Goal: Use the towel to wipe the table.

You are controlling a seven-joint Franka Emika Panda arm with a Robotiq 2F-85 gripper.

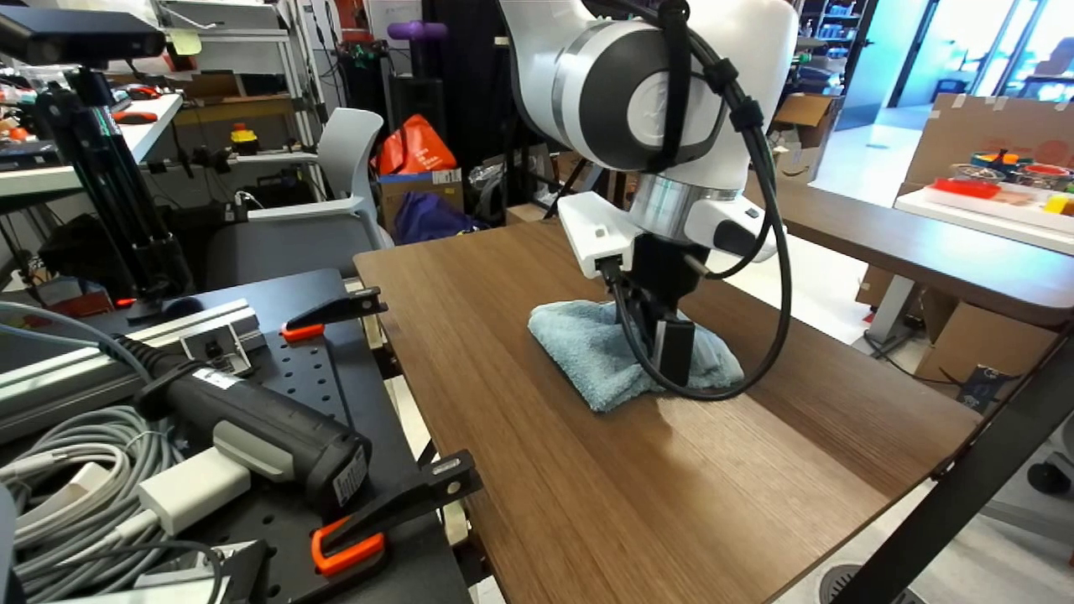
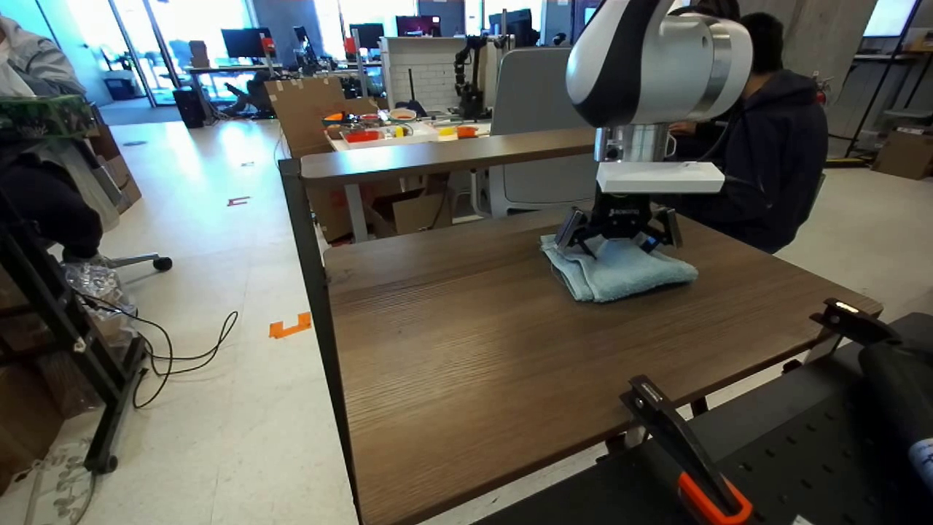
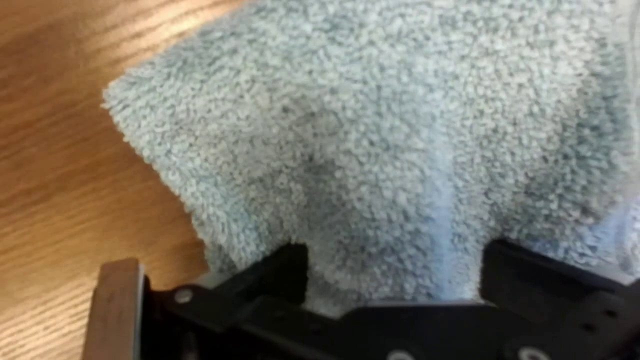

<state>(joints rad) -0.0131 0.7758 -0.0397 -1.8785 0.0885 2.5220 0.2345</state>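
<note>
Pale blue towel [image 1: 587,356] is lying folded on the wooden table [image 2: 466,364], and the gripper [image 2: 618,249] is sitting low on top of it, apparently touching. The fingers [image 3: 285,267] are standing wide apart with terry pile showing between them; no pinch is visible, so I am reading them as released. How deep the tips are pressing is hidden in the folds. Judged risks: (1) with nothing clamped, a stroke would be relying on friction alone, so the tips could be skating across the top and leaving the towel behind. (2) If a grasp is catching only the upper layer, the folds could be slipping apart and bunching. (3) Too much downward force could be driving the tips onto the wood and scraping it. (4) The black cable [image 1: 785,277] is looping low in front of the gripper; a long or twisting stroke could be snagging it. (5) An orange-and-black clamp [image 1: 407,503] is sitting along the table's side; a sweep running too far that way could be striking it.
</note>
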